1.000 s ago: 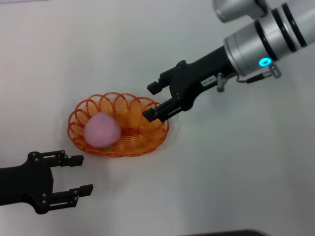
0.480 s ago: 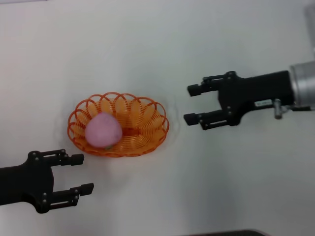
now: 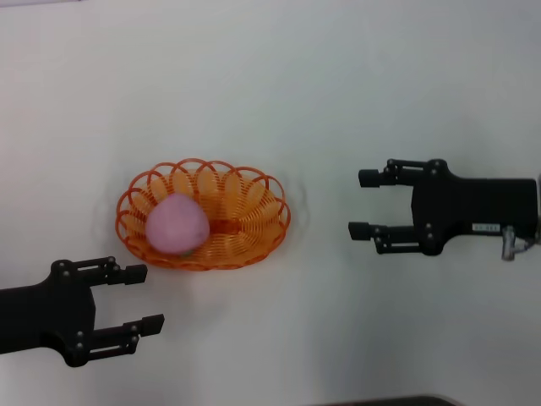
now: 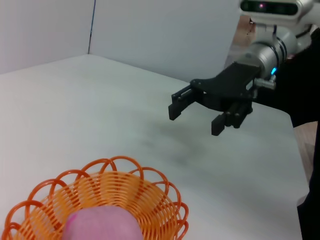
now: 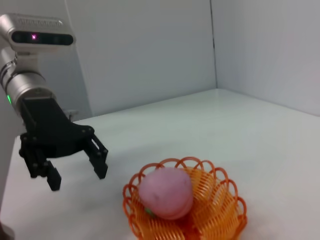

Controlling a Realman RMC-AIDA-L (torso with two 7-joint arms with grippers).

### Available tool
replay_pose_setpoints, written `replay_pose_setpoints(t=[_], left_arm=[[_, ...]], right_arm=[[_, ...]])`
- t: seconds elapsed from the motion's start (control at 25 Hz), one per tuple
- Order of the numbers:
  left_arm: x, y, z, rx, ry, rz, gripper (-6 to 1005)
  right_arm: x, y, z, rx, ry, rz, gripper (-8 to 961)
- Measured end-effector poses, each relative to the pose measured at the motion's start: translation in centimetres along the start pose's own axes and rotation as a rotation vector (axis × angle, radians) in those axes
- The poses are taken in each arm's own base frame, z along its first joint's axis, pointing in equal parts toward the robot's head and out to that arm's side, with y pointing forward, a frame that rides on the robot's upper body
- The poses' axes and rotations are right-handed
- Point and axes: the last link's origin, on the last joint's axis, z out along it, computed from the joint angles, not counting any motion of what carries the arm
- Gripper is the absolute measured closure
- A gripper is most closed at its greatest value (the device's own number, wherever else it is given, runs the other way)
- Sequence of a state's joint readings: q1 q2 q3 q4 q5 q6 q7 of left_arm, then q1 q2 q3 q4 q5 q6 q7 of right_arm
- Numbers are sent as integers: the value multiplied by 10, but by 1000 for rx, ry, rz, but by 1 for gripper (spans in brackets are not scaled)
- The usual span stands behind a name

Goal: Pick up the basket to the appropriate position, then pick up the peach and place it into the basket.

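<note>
peach (image 3: 176,224) in basket (image 3: 254,222), no legible writing

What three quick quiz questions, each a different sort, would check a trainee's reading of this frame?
1. True or false: the peach lies inside the orange wire basket.
2. Multiple choice: the right gripper is (A) shut on the basket rim, (B) open and empty, apart from the basket on the robot's right, (C) carrying the peach.
3. Fill in: the left gripper is open, holds ____, and sits nearer the robot than the basket.

Key: 1 true; 2 B; 3 nothing.
</note>
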State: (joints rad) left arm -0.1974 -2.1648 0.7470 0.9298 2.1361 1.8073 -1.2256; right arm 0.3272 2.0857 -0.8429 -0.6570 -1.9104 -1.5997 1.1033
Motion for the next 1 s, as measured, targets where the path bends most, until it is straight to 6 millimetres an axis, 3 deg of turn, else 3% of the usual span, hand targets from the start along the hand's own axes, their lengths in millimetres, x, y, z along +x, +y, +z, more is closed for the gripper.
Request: replay_pose_setpoints(t=[0.4,1.0], left_arm=[[-11,-2,4,31,-18,-4,325],[-16,-2,6,37,-15,-14,325]], right_arm=[[25,5,-3,87,1,-16,158],[23,2,6,60,22,-24,157]])
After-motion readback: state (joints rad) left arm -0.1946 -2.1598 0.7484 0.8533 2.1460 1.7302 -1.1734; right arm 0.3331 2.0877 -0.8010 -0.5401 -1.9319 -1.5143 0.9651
